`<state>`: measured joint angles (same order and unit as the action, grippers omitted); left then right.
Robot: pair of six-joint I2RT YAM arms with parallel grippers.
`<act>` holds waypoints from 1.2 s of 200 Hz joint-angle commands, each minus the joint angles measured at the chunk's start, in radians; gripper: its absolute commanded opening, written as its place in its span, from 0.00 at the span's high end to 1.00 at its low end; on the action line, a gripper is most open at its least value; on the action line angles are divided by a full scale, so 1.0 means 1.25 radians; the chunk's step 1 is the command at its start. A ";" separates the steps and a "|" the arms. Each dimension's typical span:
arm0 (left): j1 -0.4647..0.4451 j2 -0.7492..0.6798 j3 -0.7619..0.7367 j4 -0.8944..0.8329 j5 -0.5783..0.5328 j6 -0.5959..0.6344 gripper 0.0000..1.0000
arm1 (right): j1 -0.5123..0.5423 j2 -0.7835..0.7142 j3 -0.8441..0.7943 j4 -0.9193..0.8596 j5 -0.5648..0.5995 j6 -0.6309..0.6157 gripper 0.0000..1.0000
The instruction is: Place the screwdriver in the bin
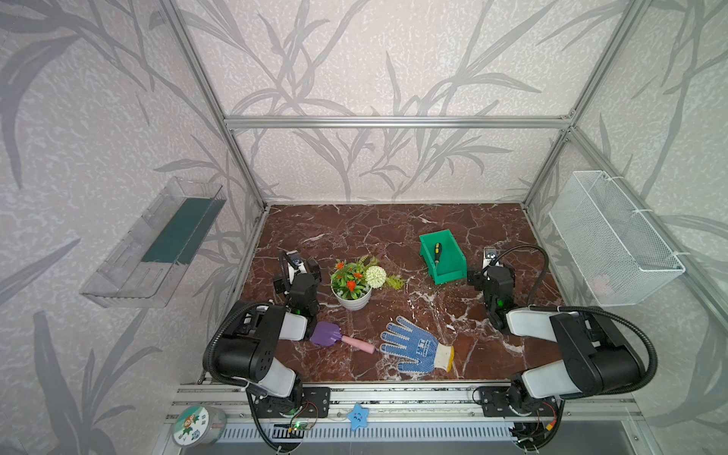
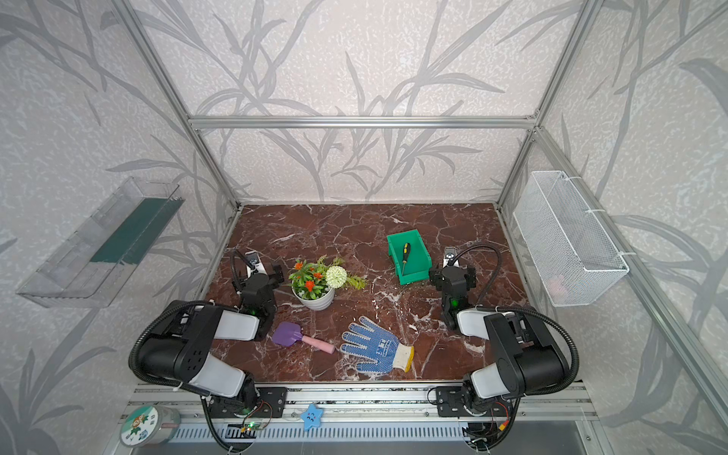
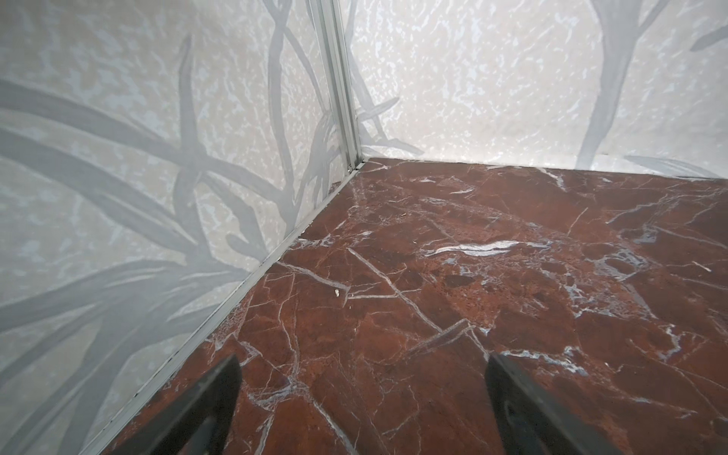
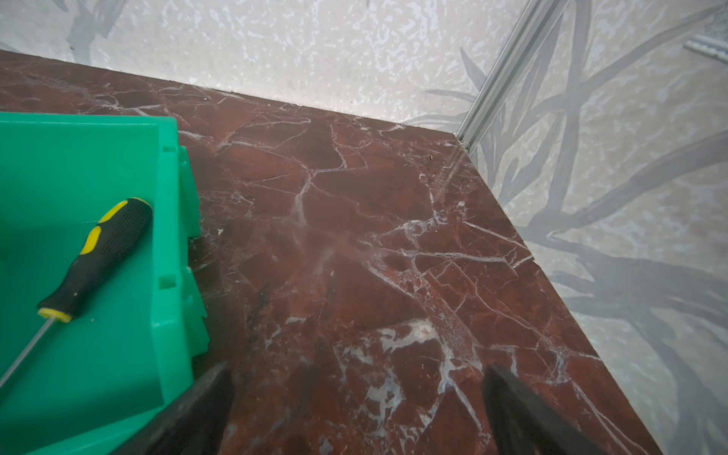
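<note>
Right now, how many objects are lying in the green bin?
1: the screwdriver, lying on the bin floor, handle toward the far wall; nothing else shows inside.

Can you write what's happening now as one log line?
screwdriver: in bin | right hand: open, empty | left hand: open, empty

On the table (image 1: 354, 232) stood the flower pot (image 1: 352, 295). The bin (image 1: 452, 258) sat behind the pot to its right, with the screwdriver (image 1: 437, 252) lying inside. The toy shovel (image 1: 335, 337) lay before the pot, slightly left, and the glove (image 1: 413, 346) before it, to the right.
</note>
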<state>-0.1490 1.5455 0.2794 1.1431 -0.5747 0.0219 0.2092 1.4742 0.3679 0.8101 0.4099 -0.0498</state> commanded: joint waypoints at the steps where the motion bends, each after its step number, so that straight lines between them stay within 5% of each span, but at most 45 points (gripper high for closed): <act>1: 0.013 0.004 -0.007 0.039 0.048 0.002 0.01 | -0.012 0.057 -0.015 0.125 -0.044 0.002 0.01; 19: 0.037 0.024 -0.004 0.013 0.112 -0.020 0.01 | -0.008 0.118 -0.044 0.278 -0.062 -0.049 0.01; 86: 0.068 0.028 0.067 -0.116 0.127 -0.051 0.01 | -0.020 0.103 -0.015 0.194 -0.078 -0.031 0.01; 240: 0.077 0.032 0.065 -0.104 0.139 -0.053 0.01 | -0.041 0.097 -0.008 0.169 -0.100 -0.011 0.01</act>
<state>-0.0559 1.5936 0.3470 1.0084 -0.4088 -0.0303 0.1604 1.6039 0.3412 1.0183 0.2863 -0.0750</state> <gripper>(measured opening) 0.992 0.991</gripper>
